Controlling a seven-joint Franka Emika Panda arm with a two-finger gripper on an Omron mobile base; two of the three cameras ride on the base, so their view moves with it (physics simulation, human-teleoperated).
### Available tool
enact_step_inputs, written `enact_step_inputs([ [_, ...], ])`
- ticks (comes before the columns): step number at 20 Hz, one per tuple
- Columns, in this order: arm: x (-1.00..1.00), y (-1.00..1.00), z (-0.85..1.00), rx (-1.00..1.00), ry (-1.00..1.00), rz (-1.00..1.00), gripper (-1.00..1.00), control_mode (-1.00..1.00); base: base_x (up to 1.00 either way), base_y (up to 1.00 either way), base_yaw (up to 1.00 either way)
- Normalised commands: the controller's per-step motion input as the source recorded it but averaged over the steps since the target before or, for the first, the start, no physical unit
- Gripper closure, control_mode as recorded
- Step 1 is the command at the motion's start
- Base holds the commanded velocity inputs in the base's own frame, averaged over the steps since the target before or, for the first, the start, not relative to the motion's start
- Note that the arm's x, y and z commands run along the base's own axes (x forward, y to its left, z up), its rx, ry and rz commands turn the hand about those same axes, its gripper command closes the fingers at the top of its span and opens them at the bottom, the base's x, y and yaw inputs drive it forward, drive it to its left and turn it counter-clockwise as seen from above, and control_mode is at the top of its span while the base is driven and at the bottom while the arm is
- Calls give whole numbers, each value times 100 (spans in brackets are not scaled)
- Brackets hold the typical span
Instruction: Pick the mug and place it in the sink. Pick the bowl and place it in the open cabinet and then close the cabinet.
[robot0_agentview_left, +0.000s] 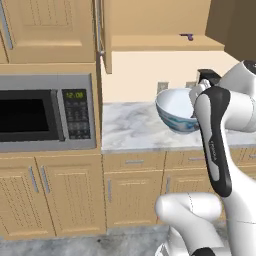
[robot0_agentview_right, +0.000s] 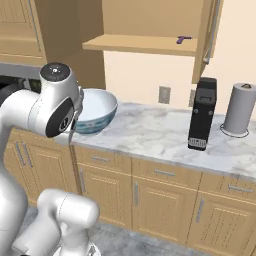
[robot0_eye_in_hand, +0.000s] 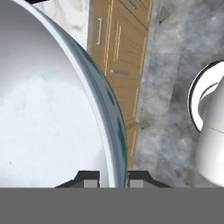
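The bowl (robot0_agentview_left: 175, 107) (robot0_agentview_right: 97, 111) is wide and white with blue patterning, and hangs slightly tilted just over the marble counter (robot0_agentview_left: 130, 127) near its front edge. In the hand view my gripper (robot0_eye_in_hand: 113, 179) is shut on the bowl's rim (robot0_eye_in_hand: 114, 131), one fingertip inside and one outside. My own arm covers the hand in both base views. The cabinet (robot0_agentview_left: 165, 44) (robot0_agentview_right: 140, 44) above the counter stands open, with its door (robot0_agentview_right: 207, 35) swung out. The mug and the sink are out of view.
A small purple object (robot0_agentview_right: 183, 39) lies on the cabinet shelf. A black coffee machine (robot0_agentview_right: 202, 115) and a grey paper-towel roll (robot0_agentview_right: 239, 110) stand on the counter to the right. To the left sits a microwave (robot0_agentview_left: 45, 112), with lower cabinets (robot0_agentview_right: 150, 200) below.
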Motion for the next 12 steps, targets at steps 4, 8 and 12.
enact_step_inputs([
  [4,0,0,0,0,0,0,100,100,22,-43,-6],
  [8,0,0,0,0,0,0,100,100,30,-45,0],
  [12,0,0,0,0,0,0,100,100,56,33,-2],
])
